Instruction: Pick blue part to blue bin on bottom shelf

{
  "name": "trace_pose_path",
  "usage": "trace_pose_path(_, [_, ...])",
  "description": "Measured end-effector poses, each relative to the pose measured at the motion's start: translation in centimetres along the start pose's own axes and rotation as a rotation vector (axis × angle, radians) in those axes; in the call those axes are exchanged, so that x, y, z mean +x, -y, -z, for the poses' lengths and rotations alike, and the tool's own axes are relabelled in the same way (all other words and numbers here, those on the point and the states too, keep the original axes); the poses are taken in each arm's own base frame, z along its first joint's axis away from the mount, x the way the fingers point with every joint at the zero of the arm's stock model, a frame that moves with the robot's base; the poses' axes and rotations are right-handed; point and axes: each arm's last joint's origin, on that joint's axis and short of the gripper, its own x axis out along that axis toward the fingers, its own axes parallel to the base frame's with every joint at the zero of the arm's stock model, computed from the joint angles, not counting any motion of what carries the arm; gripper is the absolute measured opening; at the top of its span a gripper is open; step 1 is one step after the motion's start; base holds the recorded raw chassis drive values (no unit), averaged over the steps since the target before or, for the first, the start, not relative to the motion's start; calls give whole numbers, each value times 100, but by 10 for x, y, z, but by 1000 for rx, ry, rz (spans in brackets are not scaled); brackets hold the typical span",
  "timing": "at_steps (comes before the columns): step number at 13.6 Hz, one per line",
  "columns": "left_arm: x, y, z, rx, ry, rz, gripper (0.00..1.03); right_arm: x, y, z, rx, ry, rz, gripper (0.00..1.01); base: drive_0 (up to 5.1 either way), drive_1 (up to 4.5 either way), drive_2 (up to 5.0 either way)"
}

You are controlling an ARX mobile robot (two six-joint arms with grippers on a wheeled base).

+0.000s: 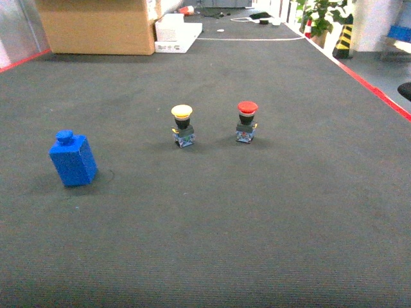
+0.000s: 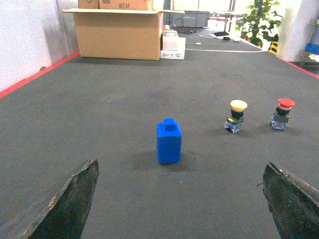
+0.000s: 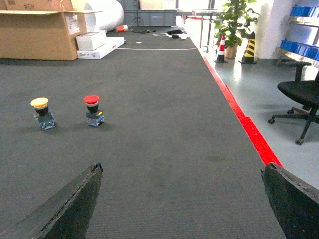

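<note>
The blue part (image 1: 72,158) is a small blue block with a knob on top, standing upright on dark carpet at the left of the head view. In the left wrist view the blue part (image 2: 169,141) stands a short way ahead of my left gripper (image 2: 180,167), which is open with nothing between its fingers (image 2: 70,204). My right gripper (image 3: 182,169) is open too and holds nothing, over bare carpet to the right. Neither gripper shows in the head view. Blue bins on shelves are in view at the top right of the right wrist view.
A yellow-capped push button (image 1: 183,126) and a red-capped push button (image 1: 246,120) stand mid-carpet. A cardboard box (image 1: 96,25) and white boxes (image 1: 176,32) sit at the back left. Red tape (image 3: 244,117) edges the carpet on the right, with an office chair (image 3: 301,97) beyond.
</note>
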Motion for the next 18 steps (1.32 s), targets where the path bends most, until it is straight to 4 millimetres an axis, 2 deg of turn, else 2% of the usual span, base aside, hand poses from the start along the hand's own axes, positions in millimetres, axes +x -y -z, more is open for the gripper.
trace_pose_path(3, [0,1,2,-11,-52,-45,98,0,0,0,0,0,0,98,0,0,0])
trace_pose_path(5, [24,13,9,-34,-144,-116,98,0,0,0,0,0,-1,98,0,0,0])
trace_pose_path(6, [40,17,12,-30,-158,-118,98,0,0,0,0,0,0,98,0,0,0])
trace_pose_path(8, [87,29,-1,-32,-126,-63,98,0,0,0,0,0,0,98,0,0,0])
trace_pose_path(9, [128,37,-3,-27,-117,-30,98,0,0,0,0,-1,0,98,0,0,0])
trace_pose_path(11, [179,34,37,1,-275,-70,98,0,0,0,0,0,0,98,0,0,0])
trace_pose_path(12, [192,33,46,5,-286,-79,98,0,0,0,0,0,0,98,0,0,0])
trace_pose_path(15, [216,26,75,9,-349,-103,98,0,0,0,0,0,0,98,0,0,0])
trace_pose_path(18, [236,27,88,7,-362,-94,98,0,0,0,0,0,0,98,0,0,0])
